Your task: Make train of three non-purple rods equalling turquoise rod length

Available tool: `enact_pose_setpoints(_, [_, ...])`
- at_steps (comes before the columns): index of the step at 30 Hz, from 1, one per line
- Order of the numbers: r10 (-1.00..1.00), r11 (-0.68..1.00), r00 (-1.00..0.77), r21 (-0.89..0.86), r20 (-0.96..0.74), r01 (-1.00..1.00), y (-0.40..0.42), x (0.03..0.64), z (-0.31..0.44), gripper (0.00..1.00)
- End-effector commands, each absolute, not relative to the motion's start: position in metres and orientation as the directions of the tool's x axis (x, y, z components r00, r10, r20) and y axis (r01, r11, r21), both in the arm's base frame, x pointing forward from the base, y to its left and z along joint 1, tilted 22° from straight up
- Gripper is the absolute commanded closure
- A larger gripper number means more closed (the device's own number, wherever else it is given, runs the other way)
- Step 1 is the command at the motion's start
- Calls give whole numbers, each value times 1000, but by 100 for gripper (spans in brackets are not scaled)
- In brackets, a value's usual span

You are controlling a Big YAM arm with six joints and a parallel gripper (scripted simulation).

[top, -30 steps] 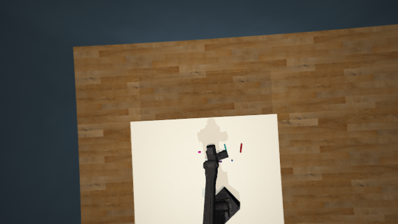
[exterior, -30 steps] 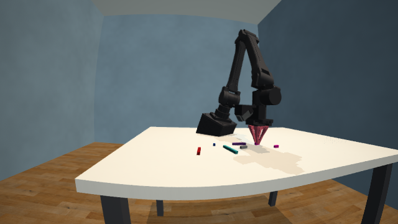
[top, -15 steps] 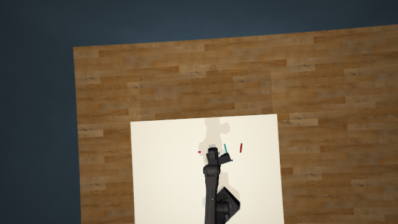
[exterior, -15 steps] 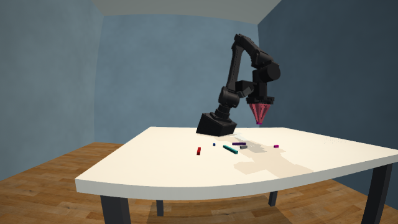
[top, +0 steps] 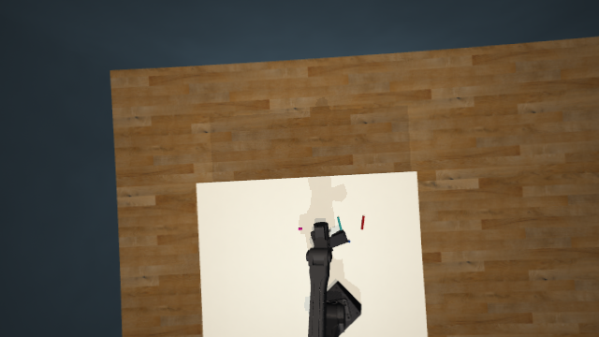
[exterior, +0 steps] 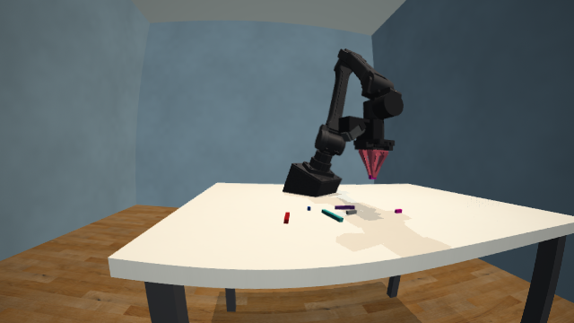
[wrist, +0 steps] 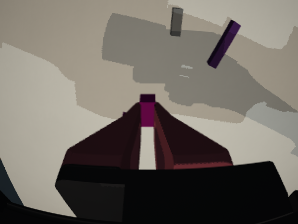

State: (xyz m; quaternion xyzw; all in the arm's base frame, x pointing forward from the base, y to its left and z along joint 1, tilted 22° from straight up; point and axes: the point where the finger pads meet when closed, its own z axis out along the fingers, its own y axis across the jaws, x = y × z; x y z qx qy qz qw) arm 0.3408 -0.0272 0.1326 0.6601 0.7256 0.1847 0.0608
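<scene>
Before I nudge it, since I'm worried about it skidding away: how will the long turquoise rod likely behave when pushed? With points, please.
The long, straight-edged turquoise rod (top: 340,224) (exterior: 332,215) looks stiff, so it probably won't bend. Its flat sides suggest sliding rather than rolling. Being long and thin, it would likely swivel if pushed near one end.

Exterior view: red-fingered end effector (exterior: 372,176) (wrist: 147,110) went up from near the surface (exterior: 202,251) (top: 243,262) (wrist: 30,90), right of centre, small magenta rod (exterior: 372,178) (wrist: 147,115) raised with it. Black arm's elbow (exterior: 344,55) slightly lower and left. Top view: small blue rod (top: 348,241), lower right of centre, now partly covered by the arm's black side block (top: 338,239).
</scene>
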Motion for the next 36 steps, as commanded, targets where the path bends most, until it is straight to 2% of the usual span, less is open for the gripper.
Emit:
enact_pose_setpoints(1, [977,103,-159,338,142,936,-38,337,127,96])
enact_pose_setpoints(6, [944,272,-319,353,79,895,-62,330,119,96])
enact_pose_setpoints(12, [930,318,-362,356,62,879,-69,327,116,96])
enact_pose_setpoints(17, [866,465,-500,360,3,809,-90,318,108,96])
enact_pose_setpoints(23, [837,515,-546,360,-18,778,-97,315,106,96])
enact_pose_setpoints(36, [652,735,-748,343,-124,584,-132,294,92,96])
